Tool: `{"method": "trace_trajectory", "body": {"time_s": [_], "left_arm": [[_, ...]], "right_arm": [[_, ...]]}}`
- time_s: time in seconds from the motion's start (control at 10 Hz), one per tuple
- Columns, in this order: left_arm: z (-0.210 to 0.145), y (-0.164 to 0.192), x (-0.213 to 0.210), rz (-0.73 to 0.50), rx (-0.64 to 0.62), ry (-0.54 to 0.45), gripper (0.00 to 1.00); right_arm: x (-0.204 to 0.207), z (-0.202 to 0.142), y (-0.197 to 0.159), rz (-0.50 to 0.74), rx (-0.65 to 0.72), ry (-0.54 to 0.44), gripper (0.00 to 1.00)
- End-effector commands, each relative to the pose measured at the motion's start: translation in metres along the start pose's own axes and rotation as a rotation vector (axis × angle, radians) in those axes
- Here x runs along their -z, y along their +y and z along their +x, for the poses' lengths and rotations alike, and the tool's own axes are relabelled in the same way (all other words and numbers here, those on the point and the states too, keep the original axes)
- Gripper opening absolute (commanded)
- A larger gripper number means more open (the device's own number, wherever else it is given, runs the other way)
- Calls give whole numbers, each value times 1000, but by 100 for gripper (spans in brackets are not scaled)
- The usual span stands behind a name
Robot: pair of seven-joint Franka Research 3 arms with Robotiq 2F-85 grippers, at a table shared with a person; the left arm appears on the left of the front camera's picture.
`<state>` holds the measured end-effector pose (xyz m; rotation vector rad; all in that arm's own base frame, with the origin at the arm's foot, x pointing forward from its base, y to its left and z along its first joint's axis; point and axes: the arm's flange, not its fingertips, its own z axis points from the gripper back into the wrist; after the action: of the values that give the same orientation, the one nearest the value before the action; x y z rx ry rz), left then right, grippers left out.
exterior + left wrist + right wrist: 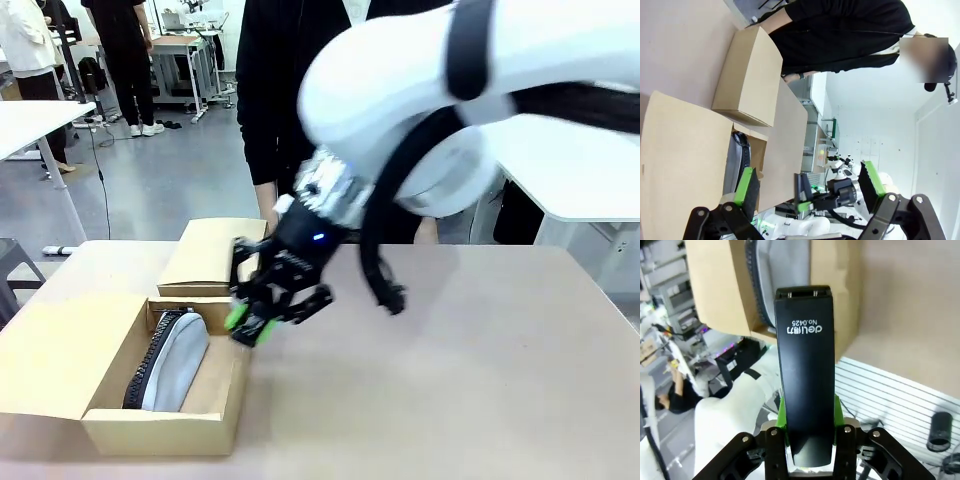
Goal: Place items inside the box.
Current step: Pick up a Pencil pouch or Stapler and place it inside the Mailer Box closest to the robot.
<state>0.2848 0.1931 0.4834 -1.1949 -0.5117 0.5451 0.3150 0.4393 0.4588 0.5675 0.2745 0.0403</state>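
Observation:
A black stapler (805,380) printed "deli" stands between the green pads of my right gripper (809,415), which is shut on it. In the front view that gripper (270,315) hangs low over the table at the right edge of the open box. A grey zip pouch (178,360) with a dark zipper lies in that box, and the pouch (780,260) shows beyond the stapler's tip. A separate, closed box stands behind the open one. My left gripper (810,182) is open and holds nothing, looking toward the box (745,80).
A person in black (280,90) stands at the far side of the table, just behind the boxes. The open box's flap (60,350) lies open to the left. Bare tabletop (470,370) stretches to the right of the box.

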Motion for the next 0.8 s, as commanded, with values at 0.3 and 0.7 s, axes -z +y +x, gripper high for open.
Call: {"method": "trace_trajectory", "body": {"time_s": [0.3,0.7], "left_arm": [[-5,1,0,-13,13,0,100],[-5,1,0,-13,13,0,100]], "right_arm": [[89,16,51,-158,-5,-132,0],[81,8,36,-116,-31,-52,0]]}}
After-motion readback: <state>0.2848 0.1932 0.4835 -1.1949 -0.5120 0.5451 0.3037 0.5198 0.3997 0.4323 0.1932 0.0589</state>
